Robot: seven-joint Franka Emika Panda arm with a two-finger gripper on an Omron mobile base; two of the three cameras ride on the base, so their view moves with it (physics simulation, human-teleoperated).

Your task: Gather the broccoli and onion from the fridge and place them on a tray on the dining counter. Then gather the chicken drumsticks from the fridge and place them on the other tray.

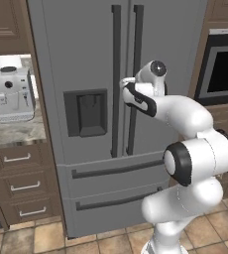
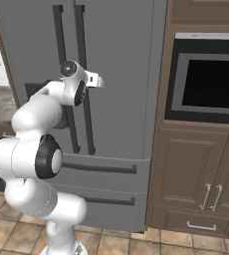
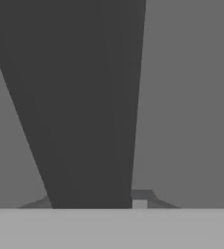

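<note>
The tall grey fridge (image 1: 86,49) (image 2: 121,74) stands straight ahead with both doors closed. My gripper (image 1: 125,82) (image 2: 97,79) is pressed up against the right door's long dark handle (image 1: 134,124) (image 2: 89,129), at about the height of the dispenser's top. In the hand view that handle (image 3: 84,97) runs as a broad dark bar through my gripper (image 3: 94,205), with a fingertip (image 3: 140,204) tight against its right side, so the jaws are shut on it. The broccoli, onion, chicken drumsticks, trays and dining counter are out of view.
A dark dispenser recess (image 1: 88,111) sits in the left door, above two bottom drawers (image 1: 111,171). Left of the fridge, a coffee machine (image 1: 12,94) stands on a stone worktop (image 1: 12,131) over wooden drawers (image 1: 22,173). A built-in oven (image 2: 211,82) and brown cabinets (image 2: 196,174) are on the right.
</note>
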